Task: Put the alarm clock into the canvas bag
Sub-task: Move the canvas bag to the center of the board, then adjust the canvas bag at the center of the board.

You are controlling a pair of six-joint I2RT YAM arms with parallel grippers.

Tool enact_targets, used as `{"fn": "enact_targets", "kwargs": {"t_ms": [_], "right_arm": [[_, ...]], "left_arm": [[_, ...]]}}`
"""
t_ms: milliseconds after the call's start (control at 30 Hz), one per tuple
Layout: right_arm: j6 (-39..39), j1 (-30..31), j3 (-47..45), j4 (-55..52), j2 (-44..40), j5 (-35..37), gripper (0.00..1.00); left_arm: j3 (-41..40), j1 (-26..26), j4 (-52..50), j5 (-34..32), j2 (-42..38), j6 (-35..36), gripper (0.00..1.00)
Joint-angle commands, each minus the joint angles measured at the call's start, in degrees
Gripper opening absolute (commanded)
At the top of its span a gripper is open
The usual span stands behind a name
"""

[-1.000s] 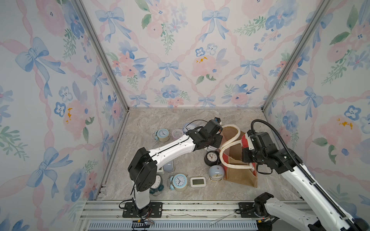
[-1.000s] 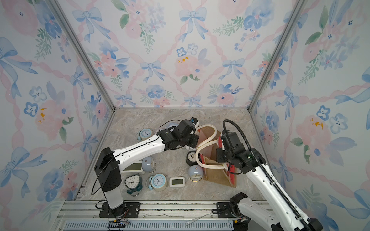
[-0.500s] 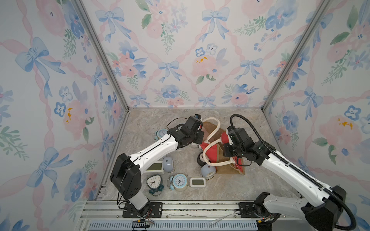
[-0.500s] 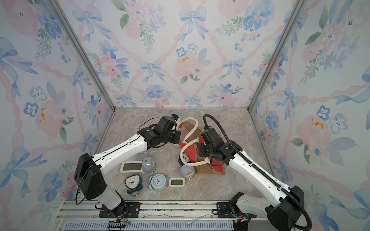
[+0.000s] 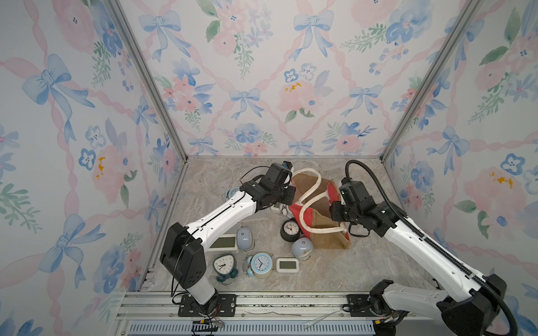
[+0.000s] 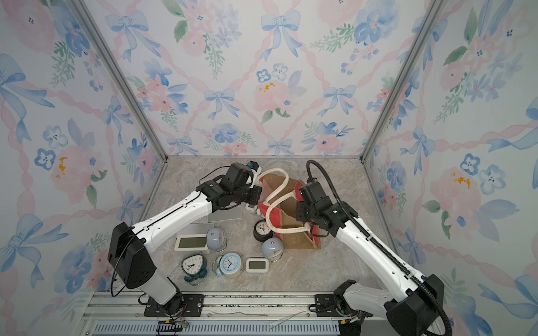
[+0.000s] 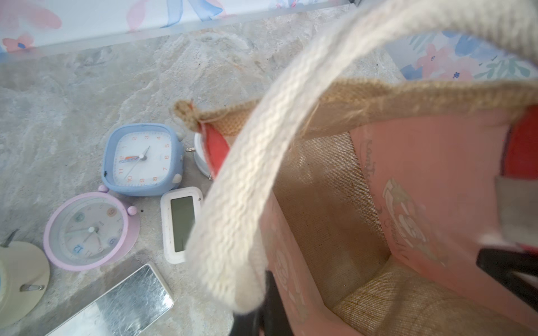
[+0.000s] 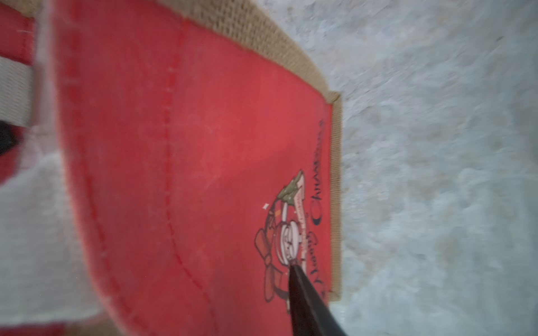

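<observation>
Floral walls [image 5: 262,72] box in a marbled table [image 5: 364,261], and it's busy down there. Left gripper [image 7: 269,296] first: jaws clamped tight on the rim of the bag [image 5: 328,238], beside the foot of a white handle [image 7: 247,174], at the bag's 10 o'clock corner. Over to the right gripper [image 5: 334,210], at the bag's 3 o'clock: jaws parted astride the red panel [image 8: 189,145]. One finger [image 8: 308,302] lies on the printed outside and its partner is hidden behind the cloth. Whether it presses the panel, I can't tell. The bag sits just right of centre, mouth up, skewed between the two arms.

Clocks now, every one on the table outside the bag. At 7 o'clock there's a big digital clock [image 5: 222,242] with a blue dome clock [image 5: 244,238] just beside it. Nearer the front edge, round to 6, a dark teal clock [image 5: 223,264], a twin-bell clock [image 5: 262,263] and a small digital clock [image 5: 287,264] sit in a row. A black clock [image 5: 289,229] is tucked against the bag's 9 o'clock side by the handle loop. A grey dome clock [image 5: 302,247] rests at the bag's front corner.

The left wrist view looks into the bag, showing a burlap floor and pink inner walls. It also catches a square blue clock [image 7: 142,160], a lilac clock [image 7: 87,229] and a silver slab [image 7: 122,305], which the left arm largely covers in both top views. The right wrist view is blurred, close on the red cloth.
</observation>
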Motion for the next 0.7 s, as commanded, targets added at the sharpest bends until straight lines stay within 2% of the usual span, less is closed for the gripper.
{"fn": "enact_targets", "kwargs": {"t_ms": [0, 167, 300, 433, 533, 667], "right_arm": [[-3.6, -2.9, 3.6, -9.0, -3.7, 5.3, 0.55], [-7.8, -1.7, 10.8, -16.8, -5.5, 8.3, 0.60], [-9.1, 5.7, 16.3, -20.6, -4.7, 10.9, 0.62], [-9.3, 12.4, 19.6, -20.4, -1.4, 5.5, 0.65], [-10.8, 15.2, 19.8, -20.2, 2.4, 1.3, 0.61], [-12.9, 18.0, 19.1, -21.8, 6.6, -0.6, 0.51]], "left_arm": [[2.6, -1.7, -0.4, 2.2, 2.9, 1.4, 0.00], [5.4, -3.3, -0.4, 2.4, 5.6, 0.5, 0.00], [6.6, -3.9, -0.4, 2.0, 6.7, 0.4, 0.00], [7.1, -4.0, -0.3, 1.9, 7.1, 0.3, 0.00], [7.4, -4.1, -0.4, 2.0, 7.2, 0.3, 0.00], [7.6, -4.2, -0.4, 2.0, 7.2, 0.4, 0.00]]}}
